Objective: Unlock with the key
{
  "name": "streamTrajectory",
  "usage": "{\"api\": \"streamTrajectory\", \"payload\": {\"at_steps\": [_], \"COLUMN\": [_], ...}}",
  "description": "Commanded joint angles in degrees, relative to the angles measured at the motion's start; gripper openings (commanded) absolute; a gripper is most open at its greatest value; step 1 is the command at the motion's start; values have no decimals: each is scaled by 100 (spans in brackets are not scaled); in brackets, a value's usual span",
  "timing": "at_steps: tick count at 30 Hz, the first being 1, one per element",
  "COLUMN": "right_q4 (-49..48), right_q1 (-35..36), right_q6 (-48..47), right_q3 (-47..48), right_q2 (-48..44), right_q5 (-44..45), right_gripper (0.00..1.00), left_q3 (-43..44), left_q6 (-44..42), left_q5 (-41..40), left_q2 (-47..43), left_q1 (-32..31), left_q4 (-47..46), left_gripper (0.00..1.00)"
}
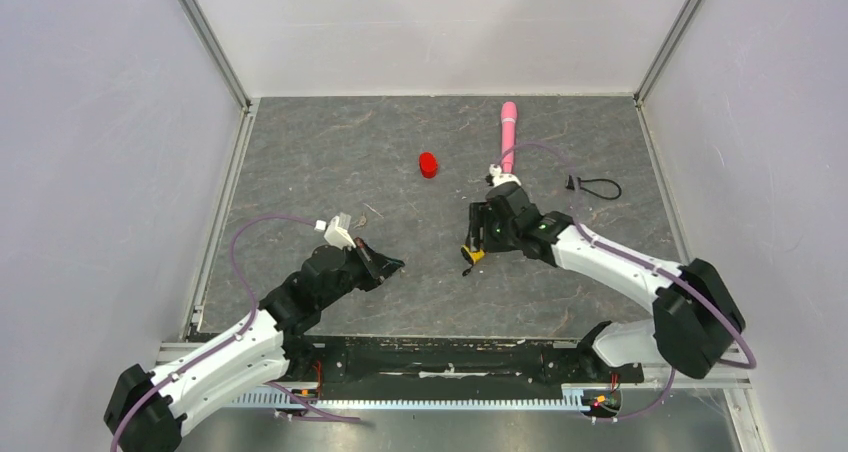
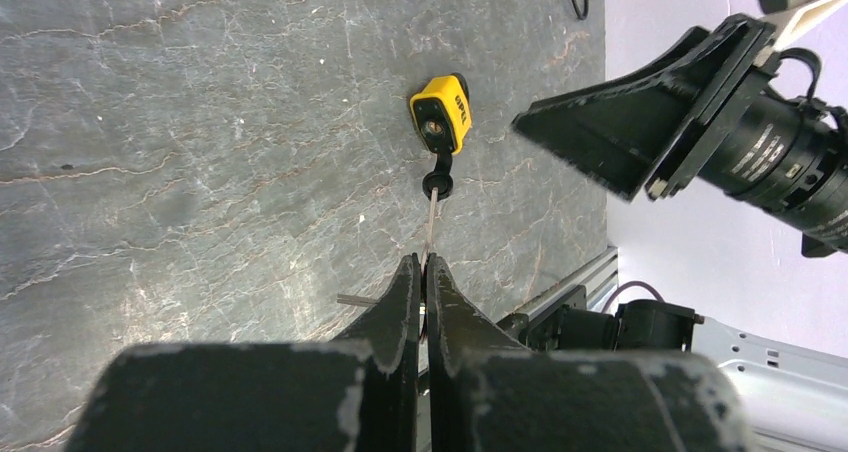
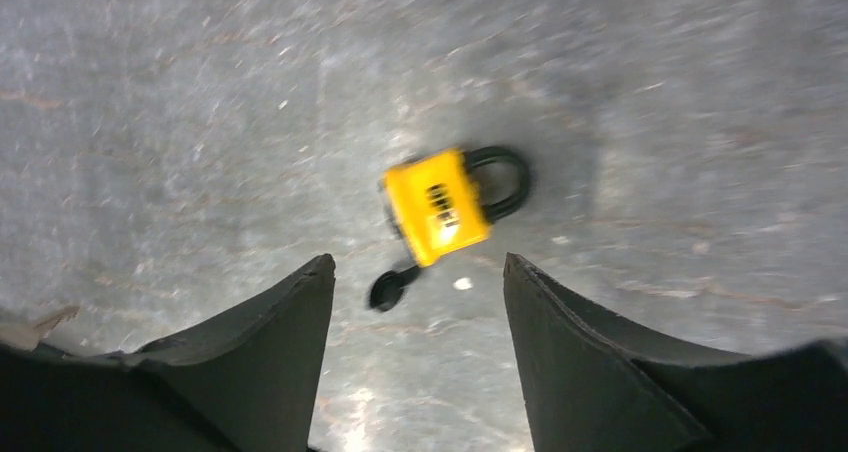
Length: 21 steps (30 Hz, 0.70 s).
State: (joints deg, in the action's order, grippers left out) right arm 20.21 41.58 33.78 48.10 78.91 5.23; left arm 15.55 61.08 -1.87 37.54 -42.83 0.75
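Observation:
A small yellow padlock (image 1: 473,255) lies on the grey slate table (image 1: 300,162), its black shackle (image 3: 503,180) pointing away from my left arm. A round black tab (image 3: 387,290) hangs at its keyhole end. My right gripper (image 3: 418,262) hovers open just above the padlock (image 3: 437,207), which shows beyond the fingertips, not between them. My left gripper (image 2: 421,262) is shut on the key (image 2: 430,227), a thin silvery strip sticking out of its tips toward the padlock (image 2: 443,110). A gap of table separates the left gripper (image 1: 392,265) from the lock.
A red cap (image 1: 428,164) stands mid-table. A pink stick (image 1: 508,132) lies at the back, and a looped black cord (image 1: 595,185) lies at the right. White walls close in three sides. A metal rail (image 1: 420,357) runs along the near edge.

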Motion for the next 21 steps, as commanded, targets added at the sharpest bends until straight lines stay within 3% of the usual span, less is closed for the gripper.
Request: {"api": "streamTrajectory", "payload": {"at_steps": [1, 5, 10, 17, 21], "right_q4": [-300, -302, -378, -443, -527], "right_q1": [-710, -1143, -1170, -1166, -1170], "right_q6": [-1040, -1478, -1880, -1938, -1882], "right_q3": [-315, -308, -151, -22, 78], "right_q2": [-357, -175, 311, 954, 1084], "right_q5": [-92, -505, -1063, -1310, -1376], "right_gripper": [62, 54, 51, 41, 41], "left_q3": [48, 123, 154, 264, 299], "left_q6": [141, 141, 185, 141, 125], "left_q5": [35, 160, 364, 451, 473], "left_q2": [97, 348, 616, 896, 1006], "left_q1": [20, 20, 20, 20, 22], "left_q4": [-217, -353, -555, -619, -664], "left_gripper": [2, 2, 2, 2, 2]}}
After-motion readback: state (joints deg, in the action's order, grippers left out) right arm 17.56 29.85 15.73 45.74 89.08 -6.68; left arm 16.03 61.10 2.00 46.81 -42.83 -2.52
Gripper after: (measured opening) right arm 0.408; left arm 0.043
